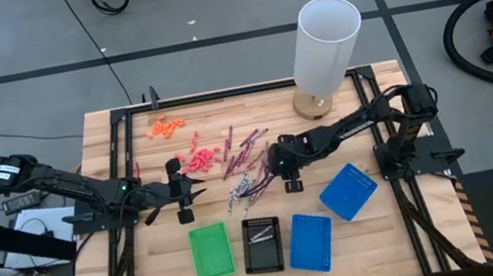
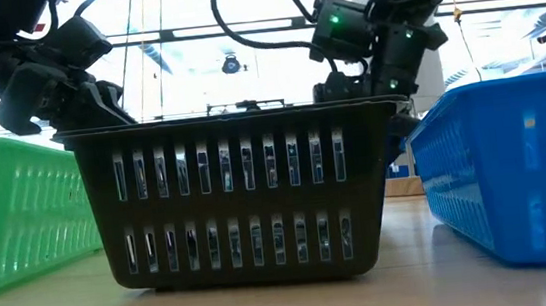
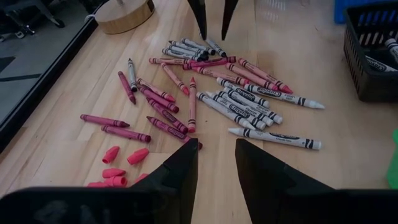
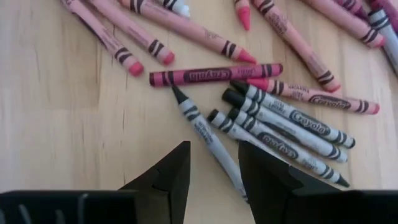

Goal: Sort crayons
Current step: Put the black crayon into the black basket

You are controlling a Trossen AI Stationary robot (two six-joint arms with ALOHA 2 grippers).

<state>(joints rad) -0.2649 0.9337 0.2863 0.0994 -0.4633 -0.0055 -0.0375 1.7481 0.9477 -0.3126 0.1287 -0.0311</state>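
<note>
Here, paper-wrapped crayons (image 4: 261,118), thin maroon and grey sticks, lie scattered at mixed angles on pale wood; the right gripper (image 4: 211,177) hovers open and empty, the left gripper (image 3: 214,165) likewise.

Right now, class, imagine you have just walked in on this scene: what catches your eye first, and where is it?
First, the heap of crayons, dark red and silvery grey, loose on the middle of the wooden table. The right gripper hangs open just above a grey crayon, and the left gripper waits open at the heap's edge. A tall white tube stands at the far edge, and green, black and blue trays line the near side.
</note>
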